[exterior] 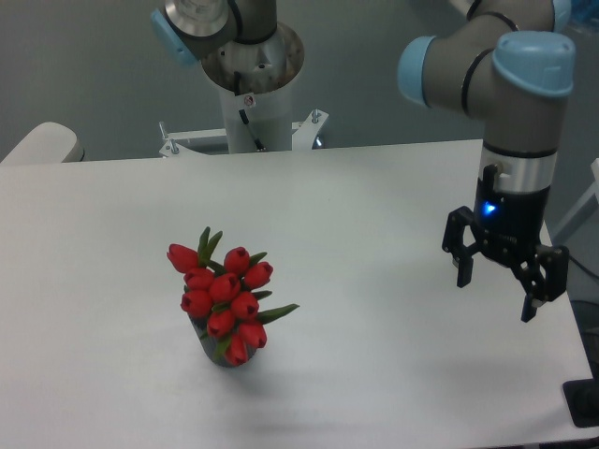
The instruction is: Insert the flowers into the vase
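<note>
On the white table, flowers fill the vase, fingers well apart.

A tight bunch of red tulip buds with a few green leaves stands in a small dark grey vase, of which only a sliver shows beneath the blooms, toward the front left of the white tabletop. The black two-finger gripper hangs above the table's right edge, well apart from the flowers, jaws spread and empty, a blue light glowing on its wrist. The arm's white pedestal rises behind the table's rear edge.
</note>
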Available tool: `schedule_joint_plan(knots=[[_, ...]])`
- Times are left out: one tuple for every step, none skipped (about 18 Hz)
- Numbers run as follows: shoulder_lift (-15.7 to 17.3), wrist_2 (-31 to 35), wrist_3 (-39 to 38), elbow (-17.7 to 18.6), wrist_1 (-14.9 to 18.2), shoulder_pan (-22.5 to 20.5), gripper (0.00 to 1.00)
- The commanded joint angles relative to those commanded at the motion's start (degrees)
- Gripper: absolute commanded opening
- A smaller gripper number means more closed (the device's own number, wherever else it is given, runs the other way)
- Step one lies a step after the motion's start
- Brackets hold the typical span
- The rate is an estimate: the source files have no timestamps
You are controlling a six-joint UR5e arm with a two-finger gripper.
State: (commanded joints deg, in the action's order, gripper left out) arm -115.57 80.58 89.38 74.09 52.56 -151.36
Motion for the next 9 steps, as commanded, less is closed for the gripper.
schedule_joint_plan(knots=[[-0.2, 1.3, 0.0, -0.4, 0.1, 0.9, 1.00], [-0.3, 2.1, -0.1, -0.4, 0.1, 1.5, 1.00], [-0.3, 2.5, -0.1, -0.5, 0.2, 1.9, 1.00], [-0.2, 2.6, -0.1, -0.4, 0.2, 2.0, 1.00], [-0.4, 2.6, -0.1, -0.4, 0.1, 2.2, 1.00], [-0.4, 2.6, -0.1, -0.4, 0.0, 2.3, 1.00], [-0.4, 2.6, -0.1, -0.6, -0.1, 2.3, 1.00], [-0.5, 2.6, -0.1, -0.8, 0.0, 2.4, 1.00], [-0.6, 2.6, -0.1, -0.9, -0.1, 2.4, 1.00]])
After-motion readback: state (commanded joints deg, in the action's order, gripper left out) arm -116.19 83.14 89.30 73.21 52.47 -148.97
